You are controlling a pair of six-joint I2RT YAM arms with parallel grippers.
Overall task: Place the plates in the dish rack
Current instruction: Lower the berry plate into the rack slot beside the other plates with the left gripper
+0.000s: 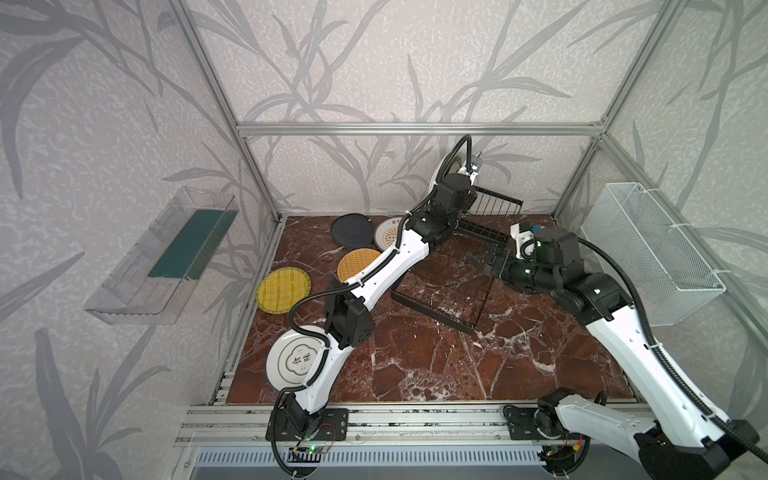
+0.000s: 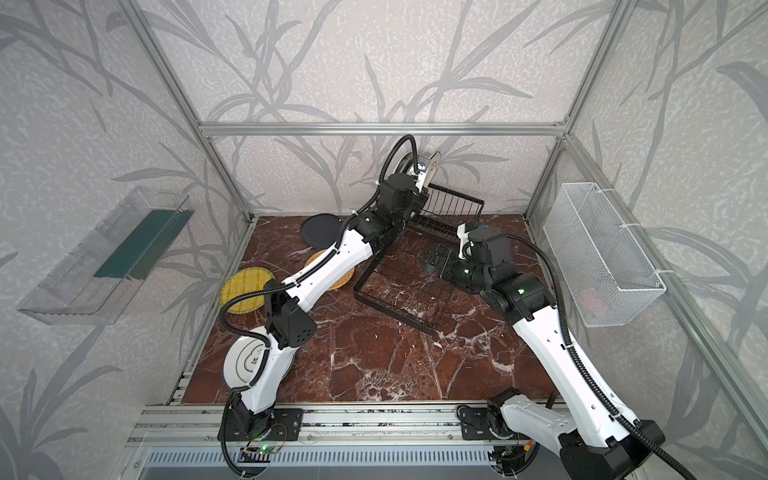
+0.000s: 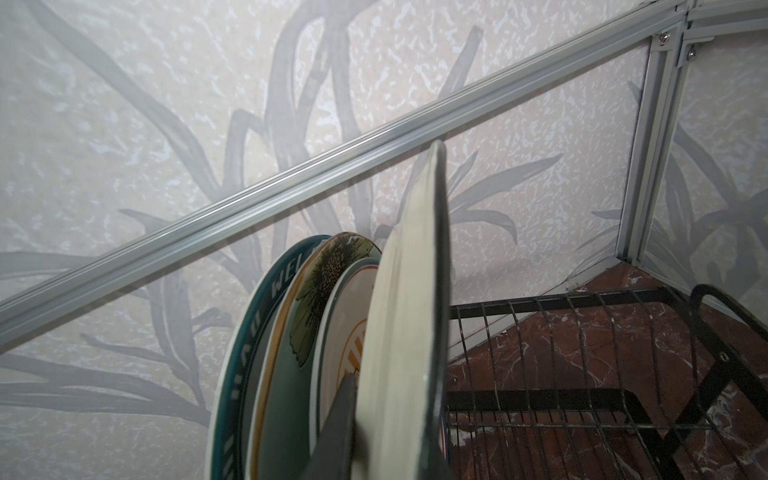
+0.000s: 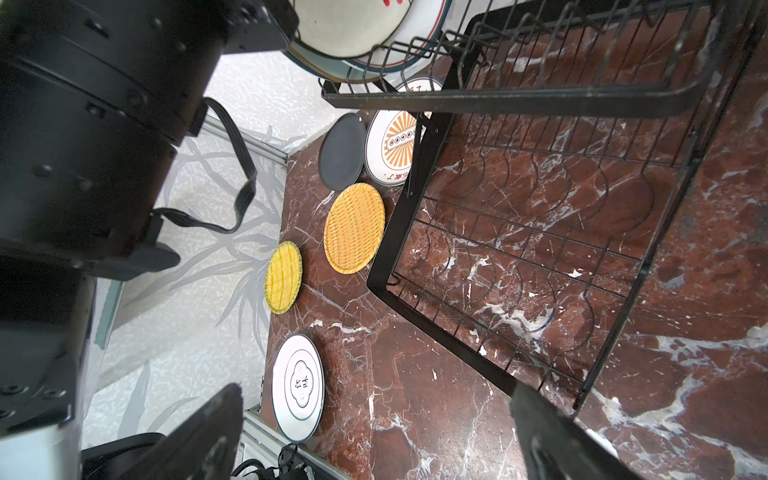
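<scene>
Nearest the arm bases, a round white plate with a dark rim is laid flat on the red-brown marble desk, partly hidden under the left arm. A little farther, a round yellow woven-pattern plate and a round orange woven-pattern plate are laid flat. Past them are a round matte black plate and a round white plate with an orange sunburst. None of these five is loaded yet. Beside them the black wire dish rack is set, and its flat grid part is bare. The right hand is held spread wide and empty by the rack's side; whether the wire is touched cannot be told. At the far end, three round patterned plates are stood on edge in the rack's raised part. Just beside them, a round cream plate with a dark edge is pinched at its rim by the left hand and held upright, higher than the rest. Its bottom is hidden, so it cannot be told if a slot has been found. If the slot is missed, the plate could be tipped over or knocked into the standing plates. Only the rim is pinched, so the plate could slip loose. The rack could also be pushed along the smooth desk, since it seems not to be held.
</scene>
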